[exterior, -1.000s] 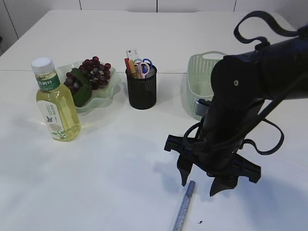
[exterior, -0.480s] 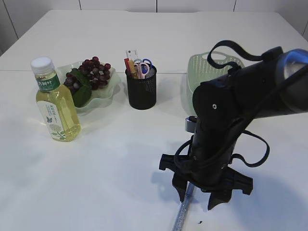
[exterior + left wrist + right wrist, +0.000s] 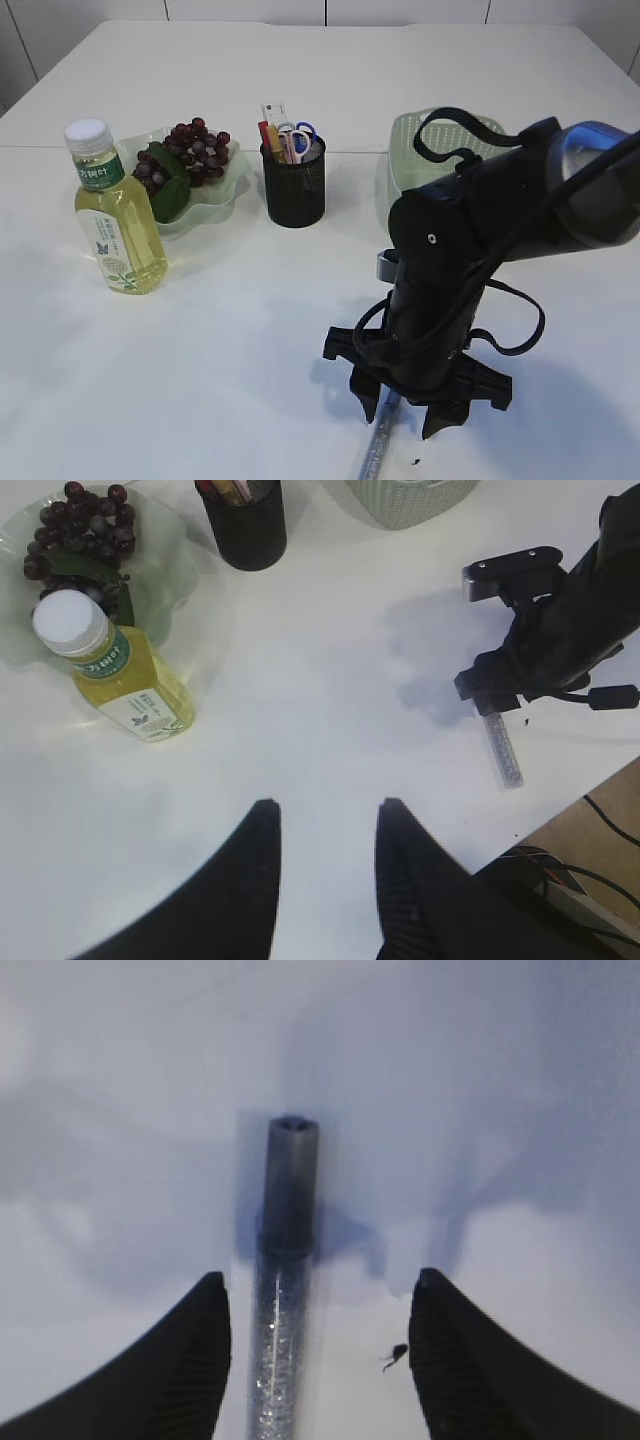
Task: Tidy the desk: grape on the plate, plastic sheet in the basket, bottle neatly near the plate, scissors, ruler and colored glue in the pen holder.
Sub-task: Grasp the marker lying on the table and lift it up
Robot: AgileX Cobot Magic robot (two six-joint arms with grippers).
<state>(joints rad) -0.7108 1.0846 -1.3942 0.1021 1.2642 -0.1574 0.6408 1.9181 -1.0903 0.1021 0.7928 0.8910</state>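
Black mesh pen holder (image 3: 294,186): scissors (image 3: 300,136), ruler (image 3: 273,112) inside.

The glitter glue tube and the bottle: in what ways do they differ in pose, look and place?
The glitter glue tube lies flat on the table, while the bottle stands on its base, leaning a little. The tube is thin, silvery and sparkling with a dark grey end; the bottle is broad, holds yellow liquid and has a white cap. The tube lies between the open fingers of the right gripper; the bottle stands beside the plate, untouched. Both rest on the white table.
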